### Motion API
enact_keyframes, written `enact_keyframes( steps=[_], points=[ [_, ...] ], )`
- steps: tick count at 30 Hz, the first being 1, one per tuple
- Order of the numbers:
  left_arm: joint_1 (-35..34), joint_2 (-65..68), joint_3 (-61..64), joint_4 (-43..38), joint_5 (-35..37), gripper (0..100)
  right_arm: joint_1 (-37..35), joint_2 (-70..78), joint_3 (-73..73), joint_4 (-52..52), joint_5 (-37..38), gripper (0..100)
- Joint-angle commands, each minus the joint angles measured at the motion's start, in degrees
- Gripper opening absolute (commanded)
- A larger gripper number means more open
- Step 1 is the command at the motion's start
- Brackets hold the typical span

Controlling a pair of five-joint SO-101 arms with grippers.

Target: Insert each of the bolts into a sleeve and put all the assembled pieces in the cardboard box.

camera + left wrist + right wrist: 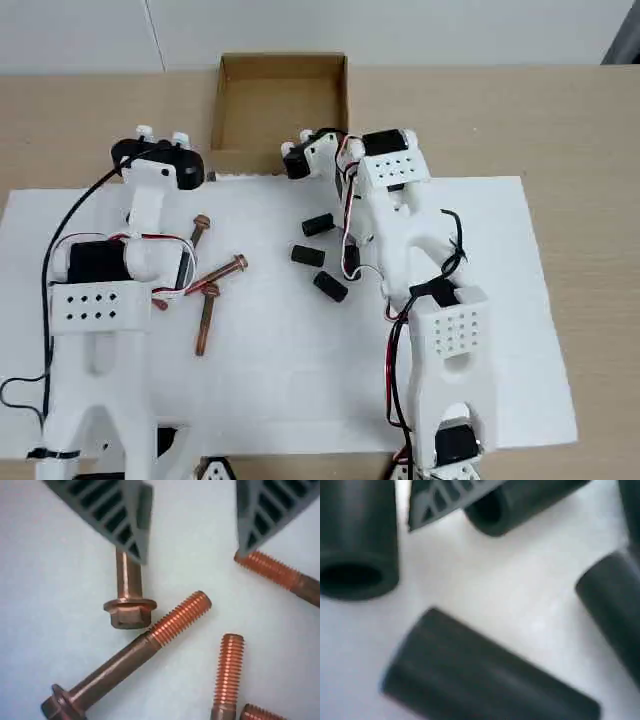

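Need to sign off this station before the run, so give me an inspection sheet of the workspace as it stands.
Surface: white sheet on a wooden table.
Job's things: bolts loose by the left arm; sleeves loose by the right arm; none joined; cardboard box empty.
Clutter: nothing seen.
Grippers: left gripper open, one finger above a bolt's shank; right gripper close over the sleeves, state unclear.
Cables: wires run along both arms; a black cable loops beside the left arm.
Surroundings: pale wall behind the table.
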Motion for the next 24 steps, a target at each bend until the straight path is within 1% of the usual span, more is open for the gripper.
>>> enact_keyframes(
  steps=[1,4,6,12,15,18,24],
  points=[
    [-0.35,0.0,-0.31,-0.7,-0.44,12,0.4,1.27,-2.11,-1.8,1.41,10.8],
    [-0.35,0.0,-0.22,-0.7,-0.44,12,0.4,2.68,-2.11,-3.21,1.41,4.8],
    [-0.35,0.0,-0.22,-0.7,-0.44,12,0.4,3.12,-2.2,-3.82,1.41,3.0],
    [-0.26,0.0,2.42,-1.05,-0.44,12,0.04,2.68,-2.2,-3.38,1.23,0.5],
    [-0.26,-0.09,2.86,-0.88,-0.44,12,-0.04,0.31,-2.2,-1.01,0.79,0.6],
    [-0.26,-0.35,2.51,-0.7,-0.44,12,0.13,-3.91,-2.2,0.57,-2.02,0.6],
    [-0.35,-0.44,2.42,-0.53,-0.44,12,0.04,-15.16,-2.2,6.9,-7.74,0.4]
  ],
)
